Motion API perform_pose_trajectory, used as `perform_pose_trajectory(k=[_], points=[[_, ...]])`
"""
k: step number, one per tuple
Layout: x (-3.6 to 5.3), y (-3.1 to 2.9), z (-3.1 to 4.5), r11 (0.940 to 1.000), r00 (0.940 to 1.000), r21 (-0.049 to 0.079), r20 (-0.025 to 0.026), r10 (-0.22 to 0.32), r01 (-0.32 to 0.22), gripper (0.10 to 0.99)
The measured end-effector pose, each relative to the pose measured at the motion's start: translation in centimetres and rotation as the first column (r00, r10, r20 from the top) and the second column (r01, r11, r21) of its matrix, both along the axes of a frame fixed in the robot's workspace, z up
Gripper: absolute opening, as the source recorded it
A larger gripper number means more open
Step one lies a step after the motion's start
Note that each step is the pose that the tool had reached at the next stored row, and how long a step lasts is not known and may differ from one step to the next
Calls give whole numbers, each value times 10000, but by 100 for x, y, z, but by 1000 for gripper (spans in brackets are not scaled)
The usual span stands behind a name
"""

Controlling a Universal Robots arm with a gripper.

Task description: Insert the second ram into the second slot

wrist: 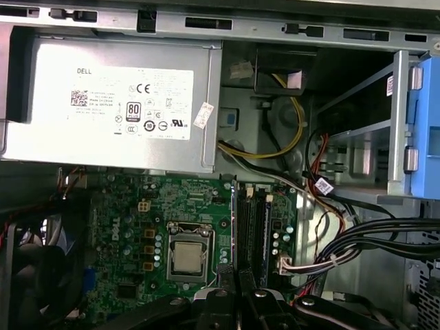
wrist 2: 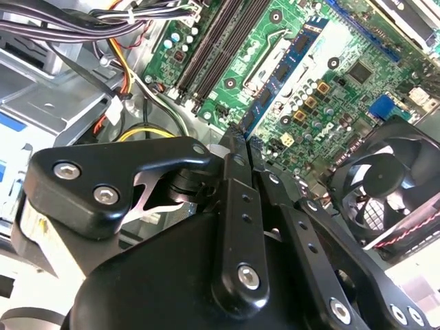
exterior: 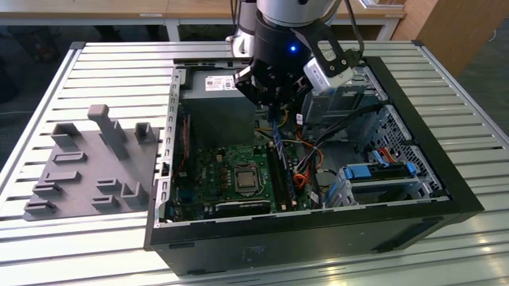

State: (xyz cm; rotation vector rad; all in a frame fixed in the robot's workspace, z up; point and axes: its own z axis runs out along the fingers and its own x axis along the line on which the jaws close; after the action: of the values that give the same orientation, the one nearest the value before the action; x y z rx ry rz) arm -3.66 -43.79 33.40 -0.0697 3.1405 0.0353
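Clamping second ram (exterior: 275,131) between jaws

Glare whitens the slatted table (exterior: 47,244); the computer case (exterior: 318,238) is shadowed inside.

The arm (exterior: 285,9) is a silver-grey tube that ends in a rounded black wrist housing (exterior: 278,44) with a small blue light (exterior: 292,48). A silver-and-black camera box (exterior: 326,67) sits on the housing's side, at the exterior view's right, beside dark cables (exterior: 356,27). The tool (wrist 2: 237,144) is matte black, its flat linkage bars fastened with silver screws (wrist 2: 248,276).
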Motion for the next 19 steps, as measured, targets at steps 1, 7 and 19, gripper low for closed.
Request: perform_pose_trajectory(k=[1,7,19], points=[[0,-3,-11,10000,10000,1,-3,-2,2,137],[1,-21,-66,10000,9999,7,-125,-3,4,137],[0,-83,-168,10000,9999,16,-138,-21,22,137]])
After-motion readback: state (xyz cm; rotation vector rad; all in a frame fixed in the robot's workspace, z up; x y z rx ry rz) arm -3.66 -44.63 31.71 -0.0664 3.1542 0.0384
